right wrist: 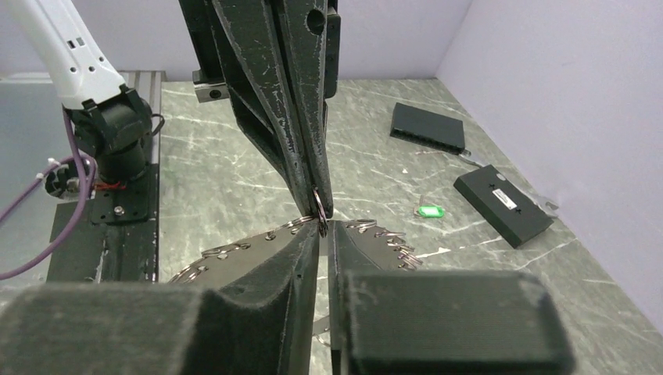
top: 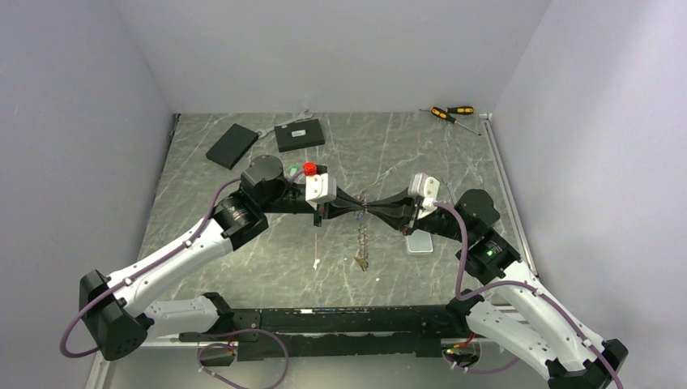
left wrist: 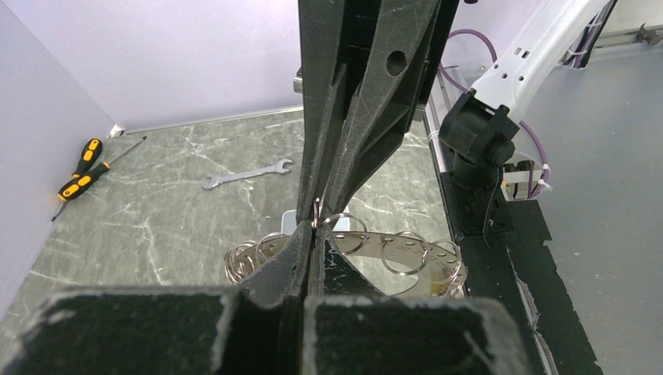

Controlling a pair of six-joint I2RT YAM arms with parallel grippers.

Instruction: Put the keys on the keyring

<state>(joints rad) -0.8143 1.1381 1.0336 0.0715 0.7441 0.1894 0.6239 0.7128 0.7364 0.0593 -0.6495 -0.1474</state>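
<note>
The keyring (top: 362,237) is a large shiny metal ring with small split rings round its rim. It hangs edge-on under the two grippers, with small keys (top: 360,262) at its lower end. My left gripper (top: 356,212) and right gripper (top: 370,212) meet tip to tip above it. In the left wrist view the left gripper (left wrist: 316,228) is shut on one small split ring, with the keyring (left wrist: 406,248) below. In the right wrist view the right gripper (right wrist: 322,226) is nearly closed on the same split ring, above the keyring (right wrist: 250,254). A green-tagged key (right wrist: 430,211) lies on the table.
Two flat black boxes (top: 232,145) (top: 299,135) lie at the back left. Yellow-and-black screwdrivers (top: 451,112) lie at the back right. A wrench (left wrist: 246,173) lies on the table. A pale flat device (top: 420,243) lies under the right wrist. A thin pale item (top: 314,261) lies left of the keyring.
</note>
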